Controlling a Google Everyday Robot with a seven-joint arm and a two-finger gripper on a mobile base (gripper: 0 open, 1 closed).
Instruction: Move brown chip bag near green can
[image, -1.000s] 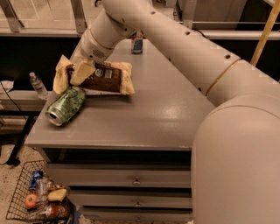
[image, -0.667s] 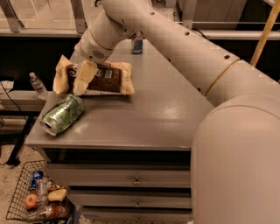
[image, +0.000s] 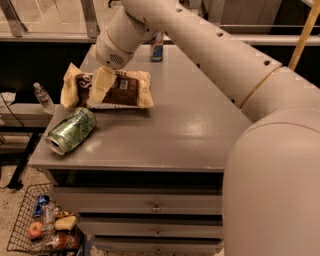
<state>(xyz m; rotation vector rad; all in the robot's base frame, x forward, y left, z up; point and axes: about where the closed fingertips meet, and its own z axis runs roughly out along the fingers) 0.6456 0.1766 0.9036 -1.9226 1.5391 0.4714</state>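
We see a cream gripper (image: 101, 84) over the brown chip bag (image: 126, 91), tan at its ends; green can (image: 71, 131) mottled green-white; table (image: 190, 125) grey.

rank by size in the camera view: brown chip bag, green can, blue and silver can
1. brown chip bag, gripper over its left part
2. green can
3. blue-and-silver can, though it is farthest back, so this last rank is unsure

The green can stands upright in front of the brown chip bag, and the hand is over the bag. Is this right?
No: the camera view shows the green can lying on its side, in front of the brown chip bag, with the hand over it.
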